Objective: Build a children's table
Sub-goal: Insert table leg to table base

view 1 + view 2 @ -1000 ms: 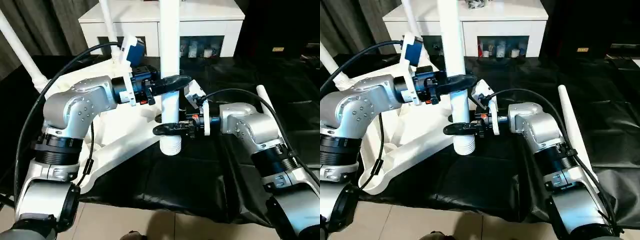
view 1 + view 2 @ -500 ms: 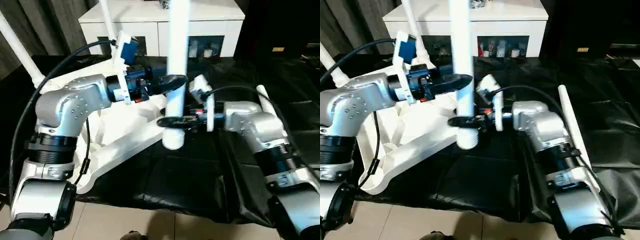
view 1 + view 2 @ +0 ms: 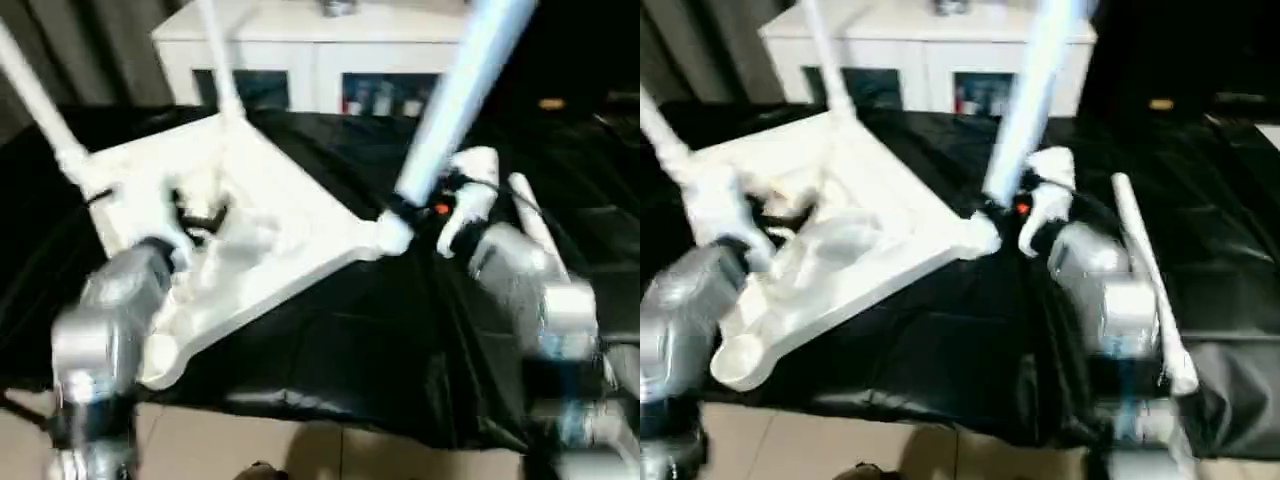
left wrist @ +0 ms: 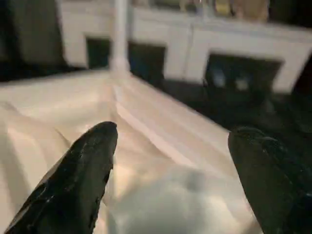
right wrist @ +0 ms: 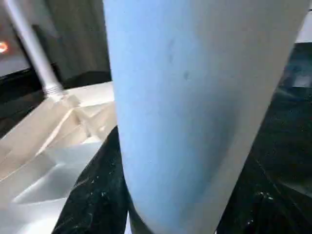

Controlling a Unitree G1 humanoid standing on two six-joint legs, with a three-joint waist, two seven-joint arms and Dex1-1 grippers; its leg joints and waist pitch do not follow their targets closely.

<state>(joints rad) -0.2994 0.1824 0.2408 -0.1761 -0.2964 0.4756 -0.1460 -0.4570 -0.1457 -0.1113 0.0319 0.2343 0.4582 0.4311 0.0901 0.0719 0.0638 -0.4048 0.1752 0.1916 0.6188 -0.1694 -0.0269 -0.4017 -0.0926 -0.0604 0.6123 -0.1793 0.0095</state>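
**A:** Left eye view status?

**Me:** Blurry. The tabletop [image 3: 250,235] lies upside down on the black cloth [image 3: 330,350], ribbed underside up. Two legs already stand in it: the far leg [image 3: 215,55] at the back corner and the left leg [image 3: 40,95] at the left corner. A spare leg [image 3: 530,215] lies loose on the cloth beside my right arm.

**A:** Right gripper?

**Me:** My right gripper [image 5: 161,204] is clamped on the held leg [image 3: 455,95] near its lower end. That leg is tilted, top leaning toward my right, bottom end at the tabletop's near-right corner. Can't tell if it's seated in the socket.

**A:** Left gripper?

**Me:** My left gripper [image 4: 170,161] has its fingers [image 4: 85,170] spread wide with nothing between them, over the tabletop's underside, pointing toward the white cabinet [image 4: 195,44] behind.

**A:** Touching the tabletop?

**Me:** Can't tell.
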